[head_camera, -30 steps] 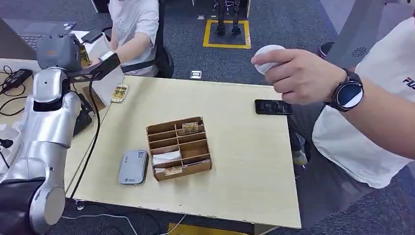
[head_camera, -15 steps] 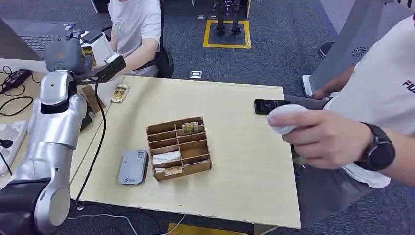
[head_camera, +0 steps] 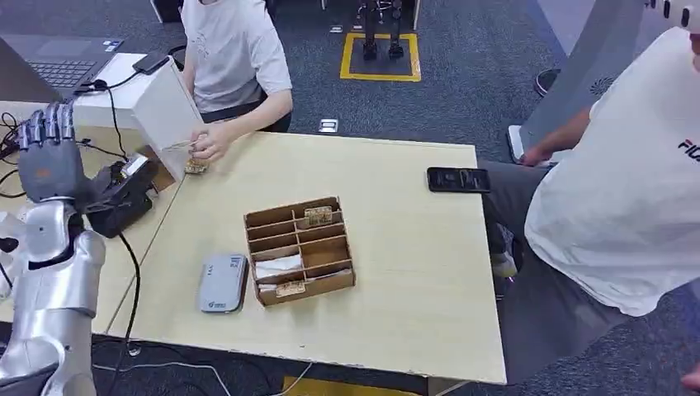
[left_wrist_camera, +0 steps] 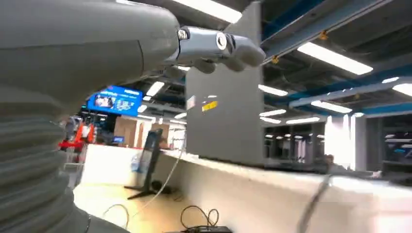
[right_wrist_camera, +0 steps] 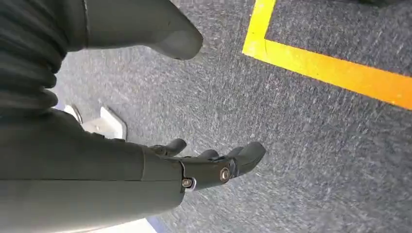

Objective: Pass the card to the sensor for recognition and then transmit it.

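Grey carpet with a yellow floor marking (head_camera: 380,51) lies beyond the pale wooden table (head_camera: 413,272), which carries a cardboard organizer (head_camera: 300,249), a grey card reader (head_camera: 223,282) and a black phone (head_camera: 458,179). A second ago the left hand (head_camera: 48,153) was stretched forward near the white box (head_camera: 165,107), pinching a patterned card; half a second ago it was already pulling back. Now it stands raised and upright at the near left, fingers (head_camera: 51,124) straight and apart, holding nothing. The card (head_camera: 196,164) is held up well ahead of that hand, over the table's far corner in the fingers of the seated person's hand (head_camera: 211,142), beside the white box. That reads as the handover finished: the card has left the robot and is with the person.

The other person's hand, which held a white round object in front of the camera earlier, has gone from view; that person's torso (head_camera: 619,173) stands far to the right of the left hand.

The right hand (right_wrist_camera: 214,165) hangs over the carpet with its fingers loosely spread and nothing in them.

Judging by this, the transmit step looks done, and the card reader, nearer and to the right of the raised hand, has nothing on it. More cards sit in the organizer, one at the back (head_camera: 318,215) and one at the front (head_camera: 290,288), so a next cycle would call for reaching there.
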Controlling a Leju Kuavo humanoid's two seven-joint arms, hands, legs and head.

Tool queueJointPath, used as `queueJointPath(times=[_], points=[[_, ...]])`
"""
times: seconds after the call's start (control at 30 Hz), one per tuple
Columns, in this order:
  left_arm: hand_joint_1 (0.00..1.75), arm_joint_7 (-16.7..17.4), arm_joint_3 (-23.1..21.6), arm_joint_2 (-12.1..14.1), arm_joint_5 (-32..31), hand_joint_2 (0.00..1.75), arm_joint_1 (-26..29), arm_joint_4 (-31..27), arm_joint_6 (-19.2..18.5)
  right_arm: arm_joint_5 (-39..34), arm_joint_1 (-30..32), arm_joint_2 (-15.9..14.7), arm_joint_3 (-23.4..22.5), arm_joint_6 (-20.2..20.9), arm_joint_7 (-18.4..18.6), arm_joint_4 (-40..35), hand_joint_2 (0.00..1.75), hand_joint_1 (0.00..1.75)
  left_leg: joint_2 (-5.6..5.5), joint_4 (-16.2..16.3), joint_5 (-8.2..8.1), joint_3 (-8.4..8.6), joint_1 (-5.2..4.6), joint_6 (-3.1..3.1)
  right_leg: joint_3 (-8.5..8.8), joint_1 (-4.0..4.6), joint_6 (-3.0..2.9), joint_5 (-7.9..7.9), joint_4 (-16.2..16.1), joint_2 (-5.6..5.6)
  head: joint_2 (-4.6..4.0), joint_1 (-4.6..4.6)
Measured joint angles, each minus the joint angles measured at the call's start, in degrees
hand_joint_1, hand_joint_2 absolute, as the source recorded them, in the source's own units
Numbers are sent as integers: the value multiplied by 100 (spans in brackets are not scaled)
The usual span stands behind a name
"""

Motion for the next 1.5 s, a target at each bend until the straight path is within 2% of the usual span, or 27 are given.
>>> queueJointPath(times=[0.2, 0.3, 0.4, 0.53, 0.63, 0.73, 0.83, 0.93, 0.97, 1.0, 1.07, 1.1, 1.17, 1.2, 1.23, 1.3, 1.4, 1.5], points=[[0, -815, 1051, 2, 969, 175, 1380, -864, 240, -190, 26, -2, -203, -90, 85, 0, 175, 0, 5, -1, -9, -4, 0, -1, -1, 0, 1, -1, -3, 3, 0, 0], [0, -1205, 1696, -94, 1624, 175, 2064, -1409, 297, -251, 43, -2, -323, -146, 98, 0, 175, 0, 3, -1, -10, -5, 0, 1, -2, 0, 3, -4, -7, 4, 0, 2], [0, -1555, 2287, -206, 1890, 175, 2470, -1726, 282, -280, 51, -2, -411, -155, 131, 0, 175, 0, -9, -1, -13, -7, 1, 3, -2, 0, 6, -8, -11, -15, 0, 2], [0, -1637, 2692, -319, 1868, 175, 2653, -1949, 255, -278, 41, 0, -472, -155, 144, 0, 175, 0, -26, -1, -11, -9, 1, 5, 7, 0, 6, -8, -10, -37, 0, 0], [0, -1538, 2990, -385, 2061, 175, 2812, -2048, 306, -317, 37, -2, -531, -166, 157, -2, 175, 0, -24, -4, -11, -5, 1, 4, 18, 0, 5, -6, -8, -33, 0, 2], [0, -1510, 3648, -516, 2277, 175, 2918, -1830, 269, -426, 59, -2, -656, -164, 227, -2, 175, 0, -19, -4, -12, 2, 0, 4, 17, 0, 5, -7, -9, -24, 0, 2], [0, -1084, 4416, -649, 1536, 175, 2924, -916, 500, -492, 70, -2, -786, -166, 328, -4, 175, 0, -26, -5, -14, 3, -1, 7, 17, -1, 8, -15, -10, -32, 0, 4], [0, -999, 5030, -767, 1571, 175, 2886, 29, 580, -490, 68, -2, -870, -170, 363, -7, 175, 0, -27, -4, -15, 1, 4, 5, 17, -2, 13, -20, -12, -32, 0, 2], [0, -829, 5186, -798, 1602, 175, 2842, 345, 697, -487, 69, -4, -890, -170, 365, -9, 175, 0, -38, -4, -15, -3, 3, 6, 21, -2, 13, -20, -13, -45, 0, 7], [0, -501, 5298, -800, 1575, 175, 2772, 715, 802, -485, 66, -9, -903, -168, 343, -11, 175, 0, -47, -4, -15, -3, -5, 6, 23, -7, 14, -21, -13, -57, 0, 15], [0, 659, 5632, -848, 1372, 175, 2668, 1661, 916, -483, 39, -13, -920, -168, 251, -20, 175, 0, -46, -7, -18, 8, -20, 9, 30, -25, 15, -21, -12, -56, 0, 4], [0, 1222, 5783, -969, 1363, 175, 2640, 2118, 916, -474, 33, -13, -933, -168, 210, -24, 175, 0, -43, -7, -19, 14, -23, 12, 31, -29, 16, -20, -12, -50, 0, -2], [0, 1951, 6027, -1274, 1326, 175, 2612, 2864, 916, -474, 28, -26, -949, -170, 184, -37, 175, 0, -45, -5, -15, 16, -31, 22, 31, -35, 19, -20, -14, -54, 0, 2], [0, 2152, 6089, -1422, 1300, 175, 2613, 3127, 909, -472, 24, -37, -957, -170, 179, -42, 175, 0, -47, -2, -15, 13, -32, 31, 28, -35, 22, -21, -18, -58, 0, -2], [0, 2224, 6113, -1625, 1282, 175, 2613, 3339, 913, -454, 15, -44, -966, -173, 179, -42, 175, 0, -53, 1, -16, 11, -30, 32, 31, -34, 29, -21, -23, -63, 0, 9], [0, 2283, 6135, -1874, 1256, 175, 2569, 3754, 924, -420, -1, -59, -986, -173, 179, -50, 175, 0, -56, 6, -24, 7, -26, 46, 46, -32, 36, -17, -31, -66, 0, 20], [0, 2298, 6161, -2048, 1136, 175, 2486, 4108, 843, -411, -4, -81, -994, -212, 212, -61, 175, 0, -54, 8, -24, 11, -30, 47, 46, -33, 45, -10, -31, -64, 0, 17], [0, 2020, 6148, -2173, 928, 175, 2433, 4287, 793, -566, 2, -101, -1034, -232, 205, -83, 175, 0, -53, 9, -22, 12, -28, 50, 45, -32, 49, -8, -31, -63, 0, 15]])
